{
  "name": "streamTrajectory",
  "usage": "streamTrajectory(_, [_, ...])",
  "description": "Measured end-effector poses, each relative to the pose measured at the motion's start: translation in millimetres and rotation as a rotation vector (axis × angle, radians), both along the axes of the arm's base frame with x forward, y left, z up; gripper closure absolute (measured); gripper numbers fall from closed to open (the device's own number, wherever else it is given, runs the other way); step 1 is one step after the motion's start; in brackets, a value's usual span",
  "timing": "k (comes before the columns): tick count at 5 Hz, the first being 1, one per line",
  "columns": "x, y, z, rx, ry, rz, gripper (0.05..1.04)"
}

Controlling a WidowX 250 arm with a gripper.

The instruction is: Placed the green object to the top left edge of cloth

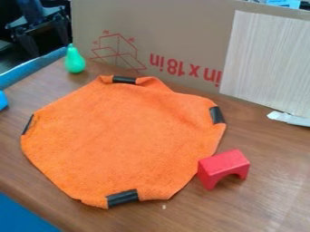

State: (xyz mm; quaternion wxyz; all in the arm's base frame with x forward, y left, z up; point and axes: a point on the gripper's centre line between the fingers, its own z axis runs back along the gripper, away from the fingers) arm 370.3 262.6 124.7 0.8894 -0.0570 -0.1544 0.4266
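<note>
Status of the placement: the green, pear-shaped toy stands upright on the brown wood-grain table, beyond the far left edge of the orange fabric cloth with black patches on its rim. It is near that edge but does not touch it; bare wood lies between. My black two-finger gripper is at the far left, apart from the pear, with its fingers spread and nothing pinched. The red, arch-shaped block sits at the cloth's near right edge and is not part of this procedure. Assessment: if the task accepts a position beside the far left edge, I judge placement complete, and no further handling is required. If the task requires contact with the cloth, one step is left: grip the pear, transfer it a little toward the near side, and release it on the far left edge. Caution: the rim there is uneven, so a narrow-topped piece could tip.
</note>
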Motion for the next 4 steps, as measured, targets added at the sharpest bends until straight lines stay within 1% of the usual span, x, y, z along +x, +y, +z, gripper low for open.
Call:
streamTrajectory(1, [15,0,-11.9,-0.018,-0.021,0.039,0.083])
streamTrajectory(2, [32,3,-12.2,-0.010,-0.038,0.073,0.083])
streamTrajectory(3, [46,0,-28.2,0.021,0.000,0.110,0.083])
streamTrajectory(4, [57,-4,-34.4,0.038,0.008,0.123,0.083])
